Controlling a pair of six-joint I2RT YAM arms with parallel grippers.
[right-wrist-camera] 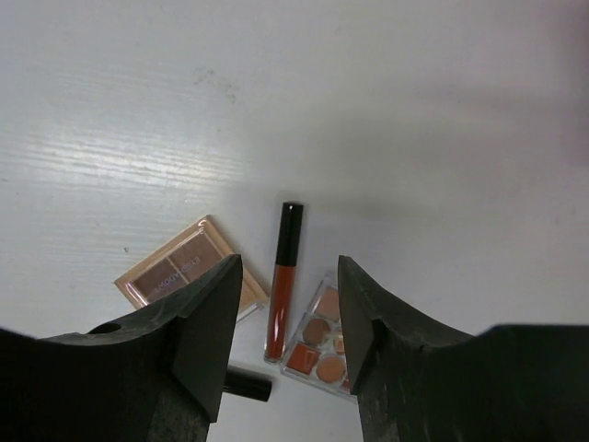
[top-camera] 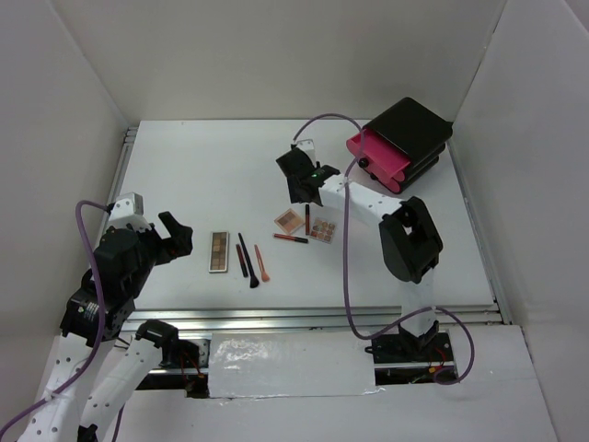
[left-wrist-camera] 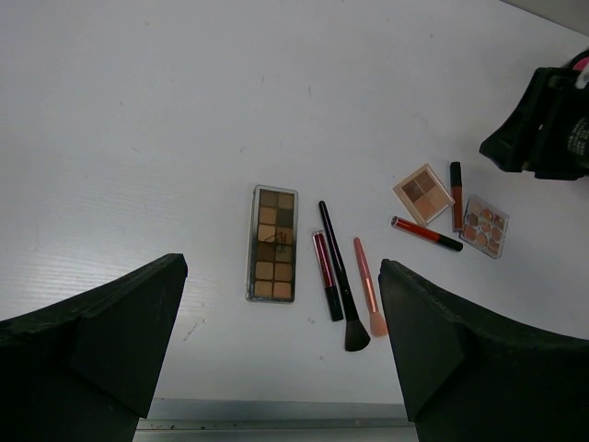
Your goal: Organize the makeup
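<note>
Right arm is the one to watch. It reaches out over the small cluster, right pincer [right-wrist-camera: 286,265] tipped down at the worktop [right-wrist-camera: 414,110], jaws about half apart and holding nothing. Through its own camera the lip gloss tube [right-wrist-camera: 281,304] sits bang in the gap below the fingertips; its long axis runs straight along the slot, black cap at the far end, so the jaws would shut across its narrow width; I'd judge a straight drop is all the next move needs. Tight quarters, though; the square palette [right-wrist-camera: 179,272] lies just beside the tube on one flank and the multi-pan palette [right-wrist-camera: 317,336] on the other, touching or not I can't tell; a finger could land on either.

Take the long brown palette [top-camera: 219,251] as the marker. The tube and both small palettes lie to its right, a little farther from the bases; the red pencil [top-camera: 290,238] lies crosswise on their near side; the brushes [top-camera: 250,261] lie just beside its right edge, parallel to it; the black box with pink drawers [top-camera: 403,143] stands well beyond, far right. Left pincer [left-wrist-camera: 283,261] hangs above that palette's near-left side, jaws as wide as they go, empty, arm folded back; it is nearer the palette, the right arm nearer the tube.
</note>
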